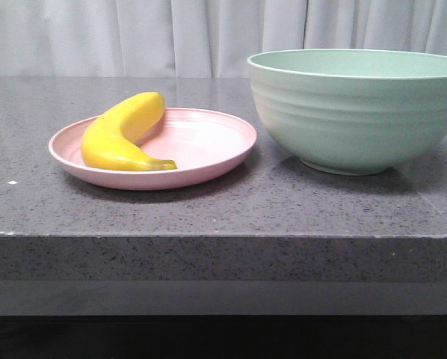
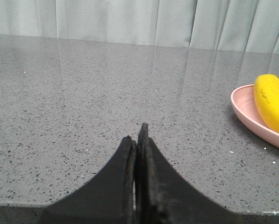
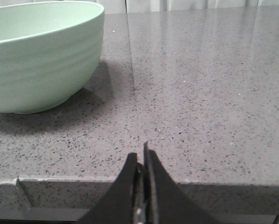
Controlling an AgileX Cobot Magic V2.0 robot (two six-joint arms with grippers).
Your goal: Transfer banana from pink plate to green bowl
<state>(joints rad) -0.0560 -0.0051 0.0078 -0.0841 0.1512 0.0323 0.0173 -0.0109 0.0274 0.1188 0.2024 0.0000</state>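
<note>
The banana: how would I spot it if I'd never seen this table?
On the grey stone table, left of the green bowl, sits a pink plate. The banana lies on its left side: the only yellow, curved thing here.

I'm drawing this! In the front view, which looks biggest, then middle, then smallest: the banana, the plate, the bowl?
1. Green bowl, widest and tallest, though part runs off the picture's edge.
2. Pink plate, nearly as wide but far flatter.
3. Banana, smallest.
</note>
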